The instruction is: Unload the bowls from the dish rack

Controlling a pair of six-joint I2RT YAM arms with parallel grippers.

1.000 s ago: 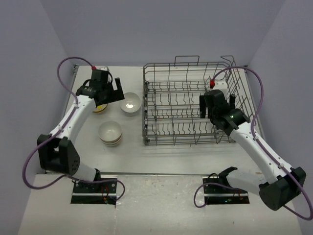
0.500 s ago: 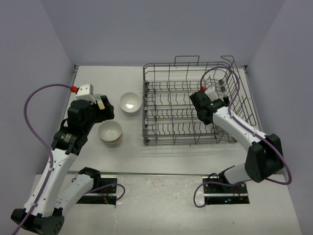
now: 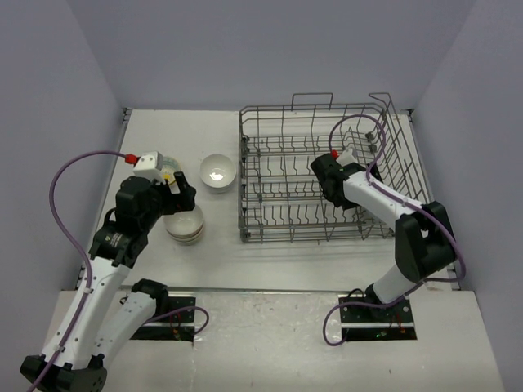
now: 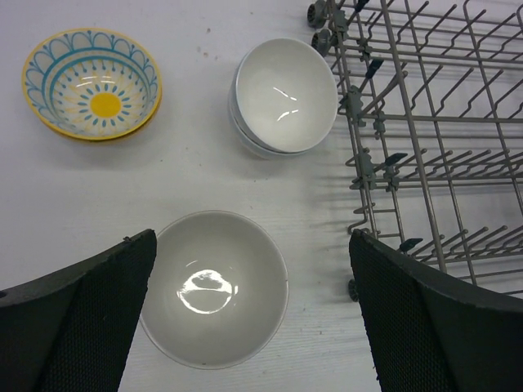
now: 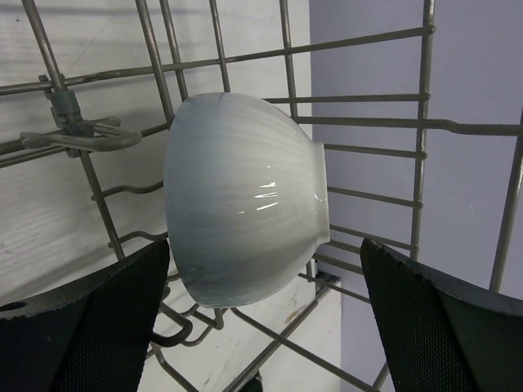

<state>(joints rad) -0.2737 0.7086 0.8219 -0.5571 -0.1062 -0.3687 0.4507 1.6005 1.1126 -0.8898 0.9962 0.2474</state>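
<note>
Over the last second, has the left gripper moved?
Yes. The left gripper came toward the near edge: from beyond the far white bowl beside the dish rack, to nearer than it, over the bowl stack.

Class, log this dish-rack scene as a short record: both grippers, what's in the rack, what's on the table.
Left gripper: open, above near white bowl on the table
Right gripper: open, facing the racked bowl
Dish rack: racked bowl, white, lying on its side among the wires
Also on table: teal-patterned bowl; far white bowl beside the rack
</note>
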